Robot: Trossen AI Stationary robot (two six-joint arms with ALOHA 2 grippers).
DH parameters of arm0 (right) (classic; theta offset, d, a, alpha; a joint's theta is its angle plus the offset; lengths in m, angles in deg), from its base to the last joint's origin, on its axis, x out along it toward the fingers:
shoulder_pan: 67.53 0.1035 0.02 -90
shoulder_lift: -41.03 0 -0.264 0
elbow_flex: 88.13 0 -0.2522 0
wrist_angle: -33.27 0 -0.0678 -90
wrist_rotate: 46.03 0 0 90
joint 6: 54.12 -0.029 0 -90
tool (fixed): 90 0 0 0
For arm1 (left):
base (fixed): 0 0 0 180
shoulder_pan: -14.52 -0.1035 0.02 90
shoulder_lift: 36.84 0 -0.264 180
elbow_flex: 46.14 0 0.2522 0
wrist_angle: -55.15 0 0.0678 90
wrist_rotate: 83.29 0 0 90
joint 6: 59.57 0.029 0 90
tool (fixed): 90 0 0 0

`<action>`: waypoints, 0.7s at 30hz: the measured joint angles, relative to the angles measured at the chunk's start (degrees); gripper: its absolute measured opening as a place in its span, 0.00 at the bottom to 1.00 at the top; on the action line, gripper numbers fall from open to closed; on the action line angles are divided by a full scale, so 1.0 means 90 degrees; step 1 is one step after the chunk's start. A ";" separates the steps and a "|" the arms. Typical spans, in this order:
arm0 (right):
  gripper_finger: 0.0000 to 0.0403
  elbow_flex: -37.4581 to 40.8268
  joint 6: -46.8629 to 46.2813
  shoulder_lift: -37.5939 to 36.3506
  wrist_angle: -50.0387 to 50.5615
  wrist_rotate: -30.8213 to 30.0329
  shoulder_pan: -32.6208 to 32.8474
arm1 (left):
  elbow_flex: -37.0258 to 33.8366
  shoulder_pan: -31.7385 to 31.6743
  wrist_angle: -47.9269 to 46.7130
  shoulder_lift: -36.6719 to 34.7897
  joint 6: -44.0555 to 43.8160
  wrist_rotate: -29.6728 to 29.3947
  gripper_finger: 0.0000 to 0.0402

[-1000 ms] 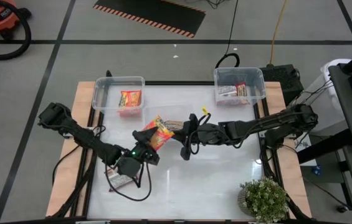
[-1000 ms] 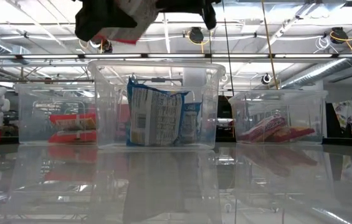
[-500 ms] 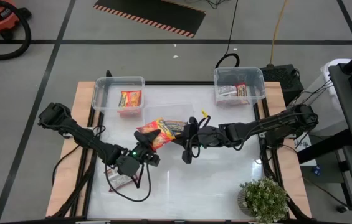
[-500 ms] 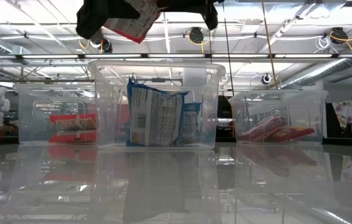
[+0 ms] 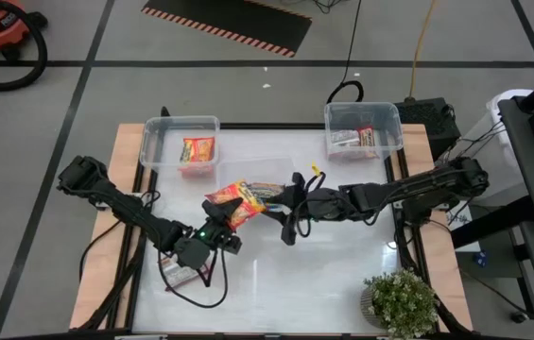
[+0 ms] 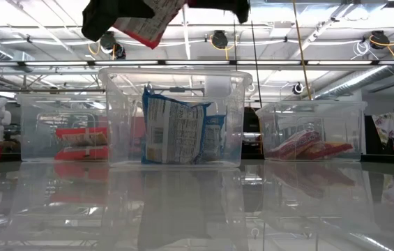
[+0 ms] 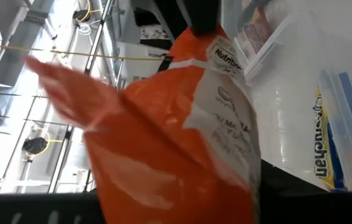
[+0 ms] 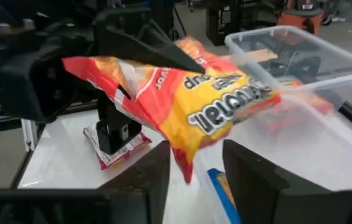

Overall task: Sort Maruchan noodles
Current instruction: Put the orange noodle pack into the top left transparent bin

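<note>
Table (image 5: 342, 274) centre: ramen packet (image 5: 237, 198) aloft between left gripper (image 5: 219, 219) and right gripper (image 5: 281, 200), above middle bin (image 5: 285, 166) | far left: bin (image 5: 153, 142) with packet (image 5: 198, 149) | far right: bin (image 5: 387, 121) with packets (image 5: 356, 137) | near right corner: potted plant (image 5: 401, 302)

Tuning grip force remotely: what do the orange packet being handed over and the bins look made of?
The orange packet looks like thin glossy plastic film: it creases and catches highlights, so it is probably soft and crushable. The bins, such as the middle bin, look like clear rigid plastic: their contents show through the straight walls.
</note>
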 joint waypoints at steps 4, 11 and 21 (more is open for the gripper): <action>0.40 0.0000 0.0041 -0.0375 0.0426 -0.0568 0.0117 | 0.0002 0.0024 0.0015 -0.0160 0.0008 -0.0017 0.38; 0.41 0.0039 0.0117 -0.1031 0.1141 -0.2291 0.0597 | 0.0002 -0.0077 -0.0110 -0.0961 0.0265 -0.0033 0.38; 0.41 0.0786 0.0299 -0.1515 0.0689 -0.2295 0.0748 | 0.0002 -0.1017 -0.1189 -0.2583 -0.0107 0.0359 0.38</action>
